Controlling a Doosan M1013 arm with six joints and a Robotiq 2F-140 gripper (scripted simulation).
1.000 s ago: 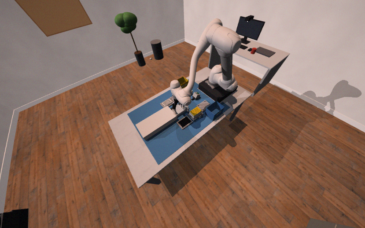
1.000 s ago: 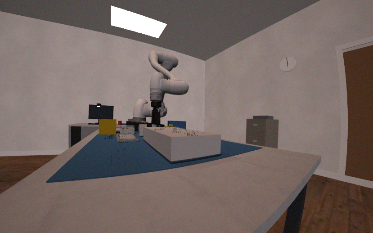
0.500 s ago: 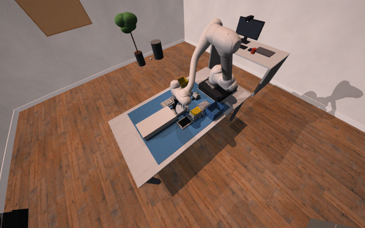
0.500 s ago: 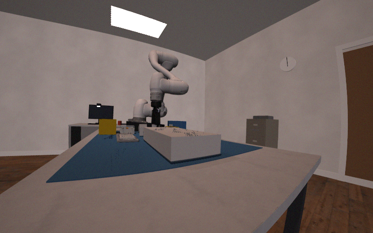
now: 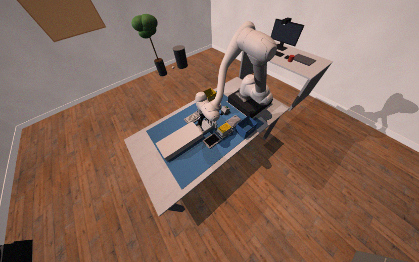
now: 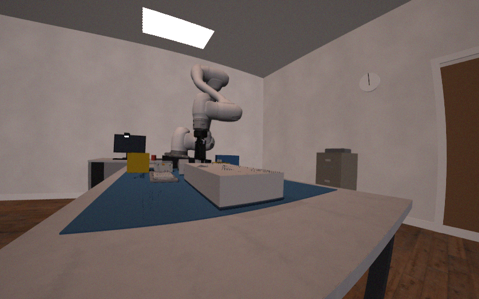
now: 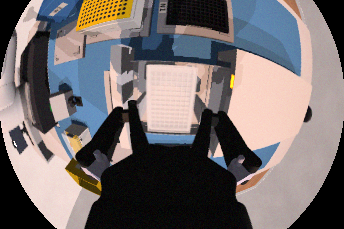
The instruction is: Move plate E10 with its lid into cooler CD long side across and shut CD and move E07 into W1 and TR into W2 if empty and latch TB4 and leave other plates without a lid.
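Note:
My gripper (image 7: 170, 99) points straight down over the row of nests and is open around a white well plate (image 7: 171, 98), with one finger standing off each long side. In the top view the gripper (image 5: 206, 125) is low over the blue mat, next to the end of the white cooler (image 5: 180, 140). I cannot tell whether the plate rests in its nest or hangs just above it. The yellow bin (image 5: 209, 93) stands behind the arm. The blue bin (image 5: 246, 126) stands to the right. In the exterior view the gripper (image 6: 200, 157) is behind the cooler (image 6: 233, 182).
A box of yellow tips (image 7: 110, 7) and a nest with a black pocket (image 7: 198, 11) lie just beyond the plate. Another plate (image 5: 191, 117) sits on a nest to the left. A small green key (image 5: 226, 109) is near the robot base (image 5: 249, 102).

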